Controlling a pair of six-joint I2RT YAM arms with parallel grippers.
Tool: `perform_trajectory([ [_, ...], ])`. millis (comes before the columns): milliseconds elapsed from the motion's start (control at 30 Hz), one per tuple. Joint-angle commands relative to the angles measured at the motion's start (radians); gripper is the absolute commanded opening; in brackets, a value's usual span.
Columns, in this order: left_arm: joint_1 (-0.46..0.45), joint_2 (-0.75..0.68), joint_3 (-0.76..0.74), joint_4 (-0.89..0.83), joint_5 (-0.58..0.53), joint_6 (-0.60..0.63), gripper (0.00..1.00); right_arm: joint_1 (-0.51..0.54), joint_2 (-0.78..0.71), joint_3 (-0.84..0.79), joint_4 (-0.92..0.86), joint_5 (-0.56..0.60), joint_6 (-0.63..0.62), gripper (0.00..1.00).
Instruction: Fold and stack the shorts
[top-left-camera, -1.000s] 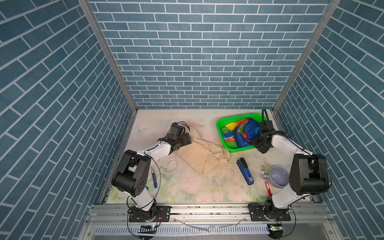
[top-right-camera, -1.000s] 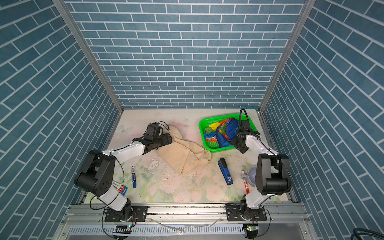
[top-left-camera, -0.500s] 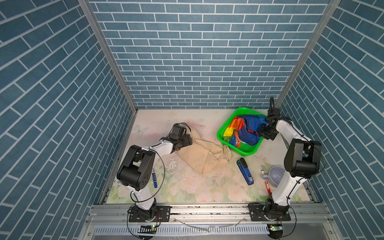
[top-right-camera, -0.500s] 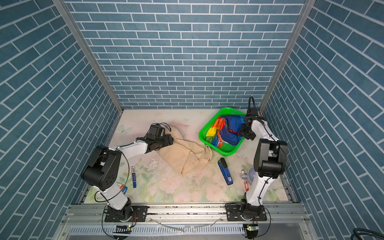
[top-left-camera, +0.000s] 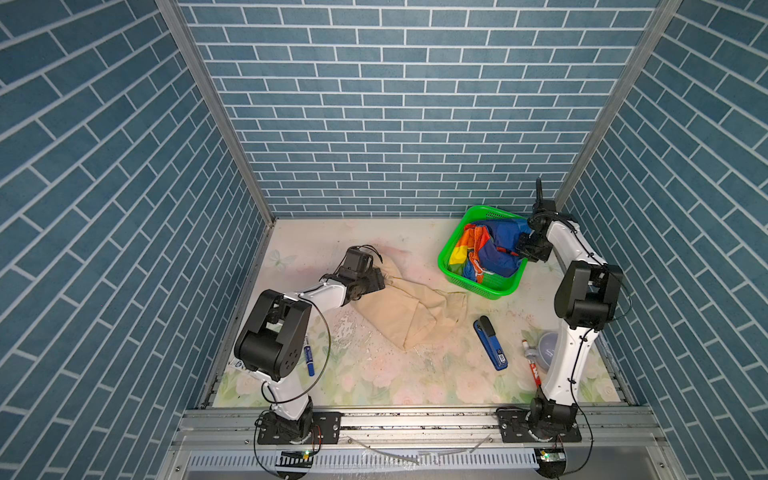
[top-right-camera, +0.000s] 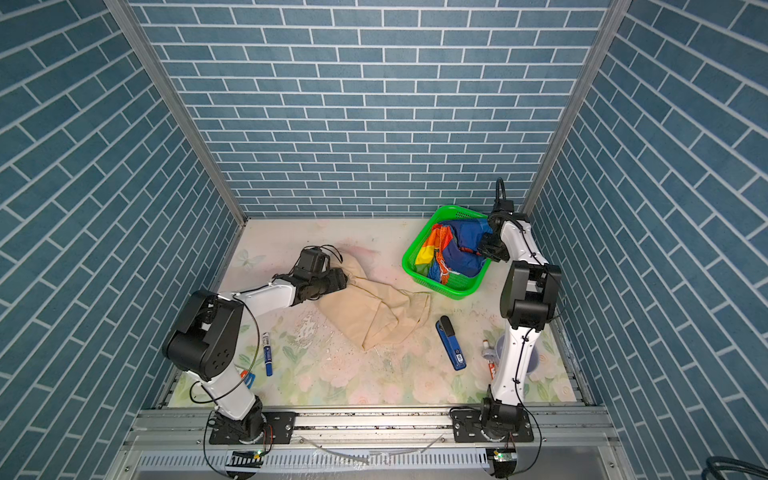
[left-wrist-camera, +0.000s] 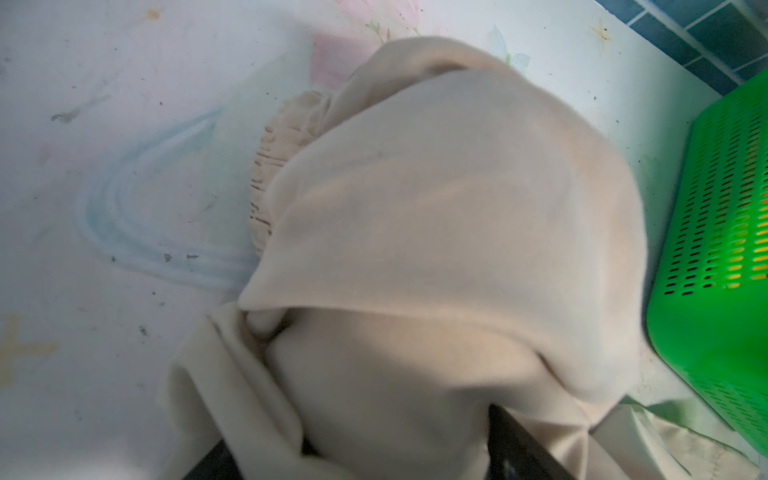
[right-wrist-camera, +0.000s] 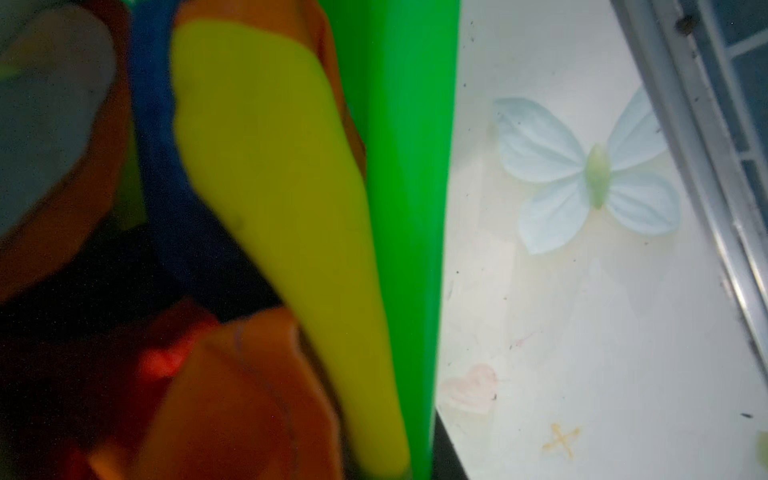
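The beige shorts (top-left-camera: 409, 309) (top-right-camera: 374, 307) lie crumpled mid-table. My left gripper (top-left-camera: 380, 280) (top-right-camera: 343, 278) sits at their far-left end. In the left wrist view its jaws stand wide apart, and the beige cloth (left-wrist-camera: 436, 228) drapes over and between them without being pinched. The rainbow-striped shorts (top-left-camera: 486, 249) (top-right-camera: 453, 249) are bunched inside the green mesh basket (top-left-camera: 482, 286) (top-right-camera: 453, 286) at the back right. My right gripper (top-left-camera: 524, 246) (top-right-camera: 487, 245) is shut on the basket's right wall (right-wrist-camera: 407, 166), with a yellow fold of the rainbow shorts (right-wrist-camera: 270, 187) pressed against that wall.
A blue stapler (top-left-camera: 490, 343) lies in front of the basket. A red-capped marker (top-left-camera: 532, 363) and a grey bowl (top-left-camera: 548, 349) sit by the right arm's base. A blue marker (top-left-camera: 308, 359) lies near the left arm. Brick walls close in three sides.
My right gripper closed on the basket's wall and swung toward the back right corner, turning and dragging the basket with it. The left gripper and the beige shorts have barely moved.
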Motion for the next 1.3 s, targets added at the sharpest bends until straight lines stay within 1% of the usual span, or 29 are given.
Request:
perform_trajectory([
  [0,0.002,0.031,0.025,-0.017,0.021,0.002,0.82,-0.011,0.016,0.067,-0.152,0.159,-0.129,0.03],
  [33,0.002,0.032,0.028,-0.018,0.023,0.001,0.82,-0.011,0.016,0.079,-0.162,0.193,-0.138,0.06],
  [67,0.001,0.032,0.026,-0.018,0.025,-0.002,0.82,-0.011,0.016,0.087,-0.171,0.222,-0.14,0.12],
  [100,0.002,0.031,0.026,-0.016,0.03,-0.004,0.81,-0.011,0.012,0.092,-0.176,0.235,-0.137,0.24],
  [133,0.001,0.029,0.024,-0.016,0.036,-0.007,0.81,-0.01,0.002,0.093,-0.177,0.242,-0.129,0.44],
  [167,0.002,0.025,0.023,-0.015,0.041,-0.01,0.81,-0.01,-0.015,0.086,-0.169,0.238,-0.115,0.55],
  [233,0.002,0.014,0.017,-0.015,0.046,-0.016,0.81,-0.003,-0.059,0.061,-0.148,0.222,-0.085,0.64],
  [300,0.002,-0.001,0.011,-0.019,0.048,-0.019,0.8,0.016,-0.107,0.041,-0.131,0.219,-0.067,0.69],
  [433,0.001,-0.053,0.0,-0.049,0.04,-0.014,0.8,0.116,-0.233,0.006,-0.101,0.32,-0.051,0.74],
  [500,0.001,-0.087,-0.009,-0.065,0.026,-0.01,0.8,0.203,-0.291,0.002,-0.09,0.418,-0.058,0.77],
  [567,0.002,-0.128,-0.017,-0.085,0.01,-0.001,0.81,0.314,-0.331,0.014,-0.083,0.525,-0.077,0.8],
  [667,0.002,-0.181,-0.028,-0.119,-0.017,0.009,0.81,0.469,-0.33,0.043,-0.073,0.576,-0.089,0.81],
  [767,0.002,-0.227,-0.035,-0.154,-0.041,0.018,0.81,0.589,-0.261,0.077,-0.06,0.546,-0.091,0.82],
  [867,0.002,-0.268,-0.047,-0.189,-0.061,0.024,0.81,0.656,-0.154,0.126,-0.057,0.476,-0.072,0.81],
  [967,0.002,-0.315,-0.071,-0.219,-0.091,0.025,0.81,0.668,-0.065,0.153,-0.064,0.417,-0.022,0.81],
  [1067,0.001,-0.36,-0.104,-0.234,-0.122,0.025,0.82,0.668,-0.037,0.104,-0.018,0.382,0.01,0.82],
  [1200,0.002,-0.383,-0.123,-0.244,-0.14,0.025,0.82,0.667,-0.016,0.042,0.027,0.357,0.019,0.81],
  [1267,0.002,-0.378,-0.126,-0.248,-0.139,0.027,0.83,0.665,-0.015,-0.004,0.06,0.33,0.016,0.76],
])
